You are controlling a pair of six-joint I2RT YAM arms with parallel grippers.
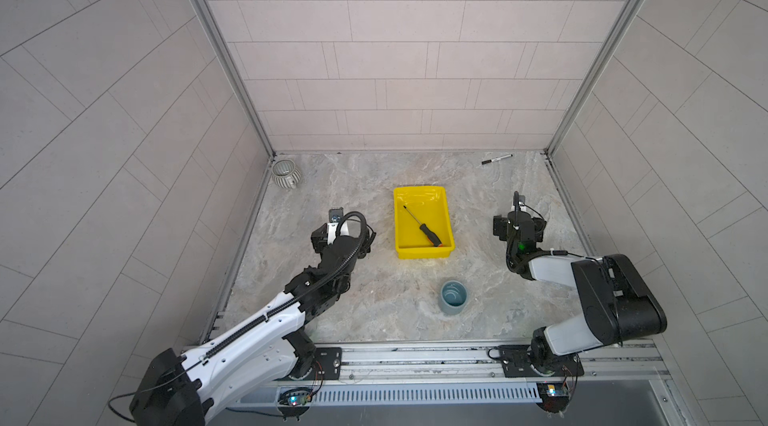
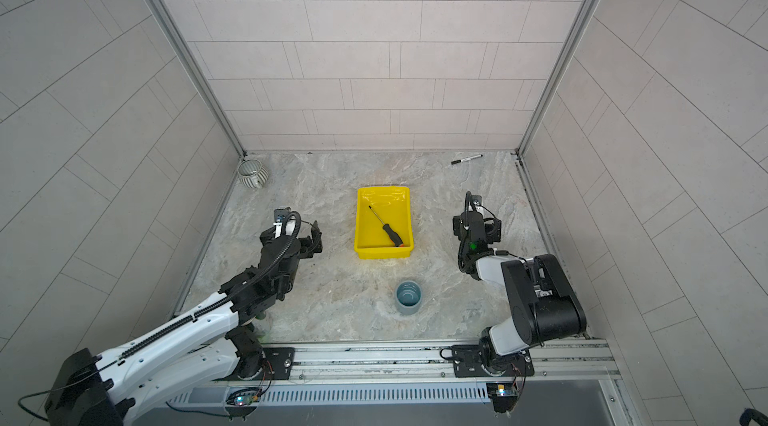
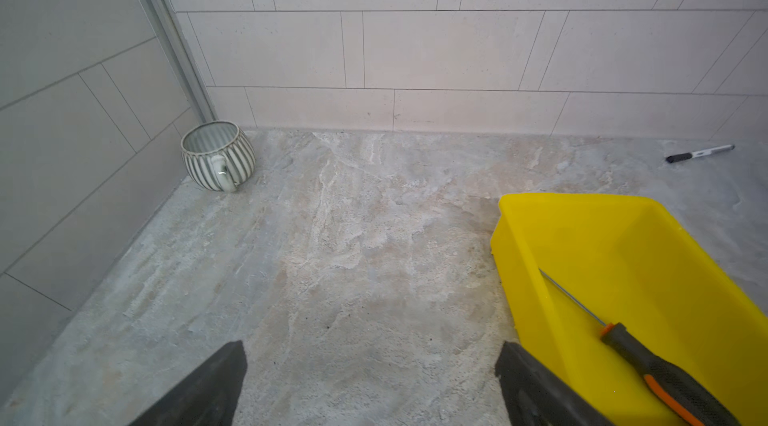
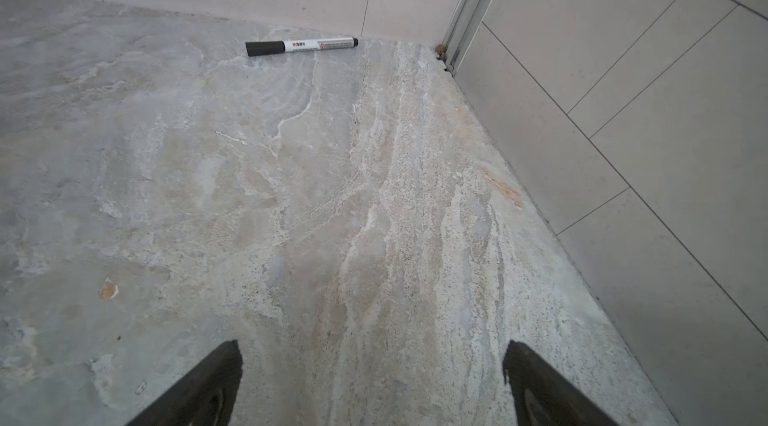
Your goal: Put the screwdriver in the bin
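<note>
Nearest us in both top views runs the aluminium rail [image 1: 415, 357] along the near edge, and beyond it spreads the marbled desk [image 1: 365, 311]. At the middle of the desk sits the yellow bin [image 1: 423, 254]. The screwdriver [image 1: 422, 230] lies flat on the bin's floor, fully inside its low walls. Its thin shaft points toward 11 o'clock and its black-and-orange handle toward 5 o'clock, with the butt close to the bin's near-right corner. It lies free of both sets of fingers.

At 9 o'clock from the bin we see the left fingers [image 3: 199, 386], released and spread wide with only bare desk between them. In the left wrist view one finger stands just outside the bin's side, and we cannot tell whether it touches. At 3 o'clock, well apart from the bin, the right fingers [image 4: 195, 386] are likewise released and spread wide over bare desk.

A blue-grey cup [image 1: 454, 298] stands upright at 6 o'clock from the bin, near it but apart. A striped mug [image 1: 286, 173] sits at 10 o'clock in the far-left corner of the desk. A black marker [image 1: 497, 159] with a white label lies at 1 o'clock near the far edge.
</note>
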